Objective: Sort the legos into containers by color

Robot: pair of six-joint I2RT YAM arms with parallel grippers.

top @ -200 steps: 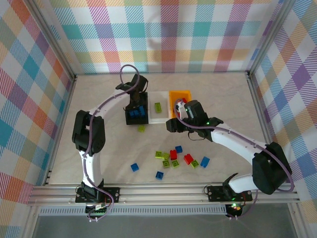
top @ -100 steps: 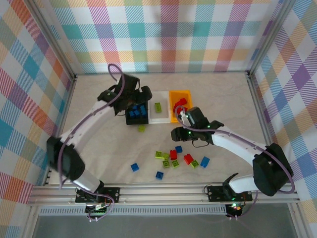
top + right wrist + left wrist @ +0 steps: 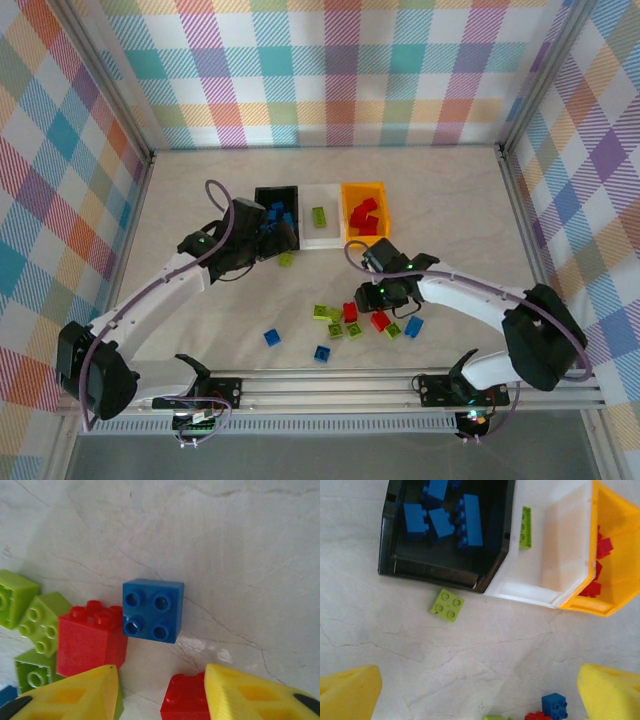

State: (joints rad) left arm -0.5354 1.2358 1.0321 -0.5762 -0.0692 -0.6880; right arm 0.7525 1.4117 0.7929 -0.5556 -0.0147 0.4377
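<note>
Marble-patterned tabletop [image 3: 450, 200]. At its middle three bins stand joined in a row: black bin [image 3: 387, 555], white bin [image 3: 560, 550], orange bin [image 3: 620, 545].

Contents:
- The black bin holds several blue bricks [image 3: 470, 520].
- The white bin holds a single lime green brick [image 3: 525, 527].
- The orange bin holds red bricks [image 3: 604, 547].

Left gripper [image 3: 480, 695]: the yellow pads are spread wide and grasp nothing. It hovers over bare table on the near side of the bins. A lime 2x2 brick [image 3: 447, 605] lies studs up just beside the black bin's near wall, apart from the pads.

Right gripper [image 3: 162, 695]: it sits low over the loose cluster nearer the arm bases. The fingers are partly apart and clamp nothing.
- A blue 2x2 brick [image 3: 154, 610] lies studs up just ahead of the fingertips.
- A red block [image 3: 90, 637] touches one side of it.
- Lime pieces [image 3: 42, 622] crowd beyond the red block.
- A second red piece [image 3: 182, 700] lies between the fingers, against one of them.

Two stray blue pieces [image 3: 272, 337] lie near the rail, apart from the cluster.
</note>
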